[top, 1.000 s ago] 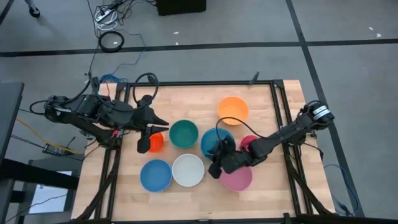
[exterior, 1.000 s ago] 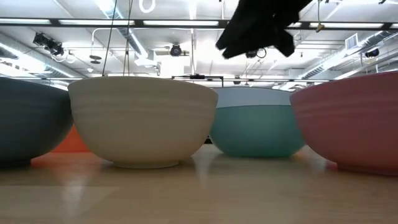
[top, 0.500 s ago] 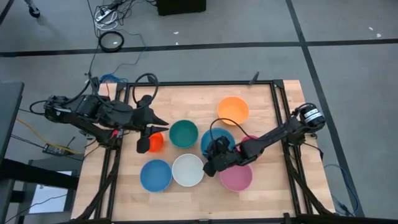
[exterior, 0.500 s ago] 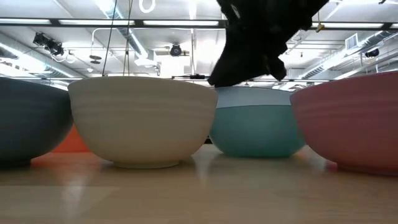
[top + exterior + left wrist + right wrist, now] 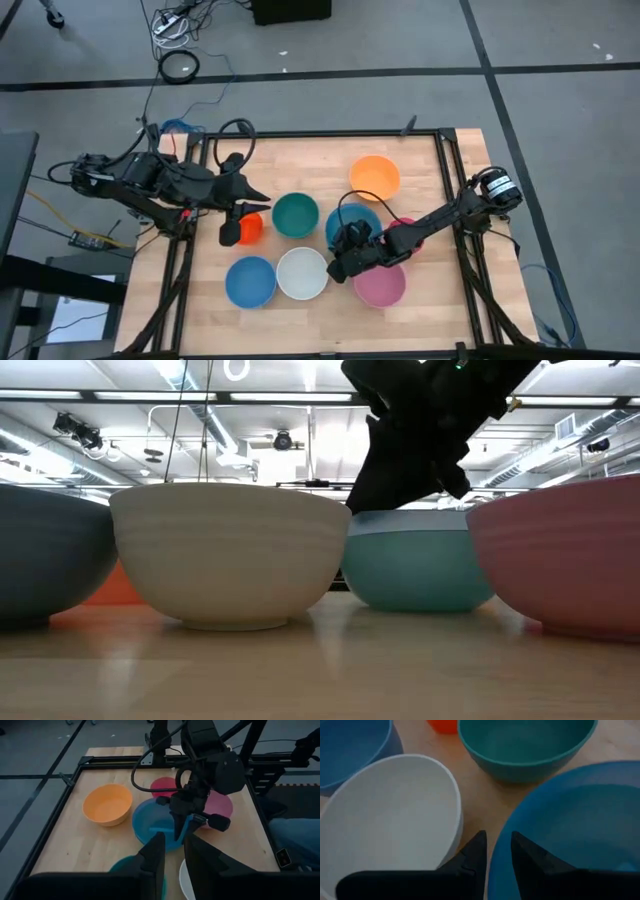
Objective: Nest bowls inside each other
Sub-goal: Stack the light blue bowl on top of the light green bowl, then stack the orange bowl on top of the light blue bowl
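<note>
We see two slim arms of matt black segments, the left arm (image 5: 150,180) and the right arm (image 5: 450,215), each trailing thin black cables that loop free of the joints. The right arm carries a round cap with a pale ring near its base end, and its wrist is a blocky black housing with a short cylindrical knob jutting from one side. Both end in flat, dark, blade-like fingers (image 5: 152,860).
</note>
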Controlling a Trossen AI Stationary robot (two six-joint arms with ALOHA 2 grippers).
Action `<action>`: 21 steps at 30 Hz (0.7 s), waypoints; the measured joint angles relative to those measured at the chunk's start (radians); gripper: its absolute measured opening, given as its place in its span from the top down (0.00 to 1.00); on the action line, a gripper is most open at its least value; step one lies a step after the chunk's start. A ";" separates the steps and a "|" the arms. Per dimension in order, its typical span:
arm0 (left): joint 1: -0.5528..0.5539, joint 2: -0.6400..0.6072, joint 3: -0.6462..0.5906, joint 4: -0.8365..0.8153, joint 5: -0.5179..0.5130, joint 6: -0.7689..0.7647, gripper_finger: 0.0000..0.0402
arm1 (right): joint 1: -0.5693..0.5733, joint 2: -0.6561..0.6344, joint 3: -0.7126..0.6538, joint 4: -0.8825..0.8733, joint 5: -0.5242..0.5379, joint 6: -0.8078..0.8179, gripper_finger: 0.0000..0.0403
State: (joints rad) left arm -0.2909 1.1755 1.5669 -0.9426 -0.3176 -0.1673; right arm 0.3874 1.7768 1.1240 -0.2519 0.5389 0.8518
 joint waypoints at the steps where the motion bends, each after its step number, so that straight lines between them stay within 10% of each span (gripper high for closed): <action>1: 0.000 0.000 0.000 -0.001 0.000 0.000 0.80 | -0.001 0.003 0.000 0.001 -0.019 0.005 0.81; 11: 0.000 0.003 -0.002 -0.087 -0.043 -0.025 0.80 | 0.034 -0.021 0.000 0.004 -0.044 0.004 0.84; 21: 0.000 0.008 -0.284 -0.059 -0.070 -0.020 0.80 | 0.123 -0.212 0.000 -0.013 0.230 -0.158 0.86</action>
State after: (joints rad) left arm -0.2913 1.1840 1.2834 -1.0019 -0.3878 -0.1875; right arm 0.5104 1.5644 1.1240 -0.2645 0.7685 0.6938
